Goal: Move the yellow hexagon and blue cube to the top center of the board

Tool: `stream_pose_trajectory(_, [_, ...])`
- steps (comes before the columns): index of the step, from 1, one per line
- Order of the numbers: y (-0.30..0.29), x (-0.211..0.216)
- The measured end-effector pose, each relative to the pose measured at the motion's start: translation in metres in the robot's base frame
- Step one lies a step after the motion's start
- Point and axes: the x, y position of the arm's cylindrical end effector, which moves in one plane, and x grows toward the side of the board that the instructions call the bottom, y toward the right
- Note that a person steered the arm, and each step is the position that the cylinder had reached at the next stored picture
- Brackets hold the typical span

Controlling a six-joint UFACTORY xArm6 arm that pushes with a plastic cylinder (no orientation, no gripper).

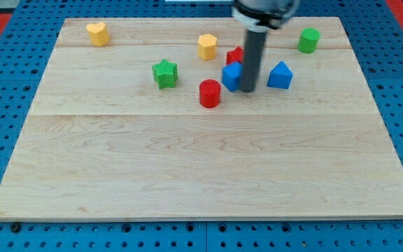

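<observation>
The yellow hexagon (207,46) sits near the view's top center of the wooden board (201,161). The blue cube (231,75) lies just below and right of it. My tip (248,89) touches the blue cube's right side, and the rod hides part of that cube. A red block (235,56) sits right behind the blue cube, partly hidden by the rod.
A blue triangular block (280,75) lies right of my tip. A red cylinder (210,93) lies below-left of the blue cube. A green star (165,73) sits further left, a yellow heart (98,33) at top left, a green block (308,40) at top right.
</observation>
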Motion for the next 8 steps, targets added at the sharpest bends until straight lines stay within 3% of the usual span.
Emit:
stream_pose_trajectory(3, [-0.036,-0.078])
stream_pose_trajectory(5, [0.012,-0.083])
stream_pose_trajectory(6, [0.020,-0.109])
stream_pose_trajectory(8, [0.030,-0.113])
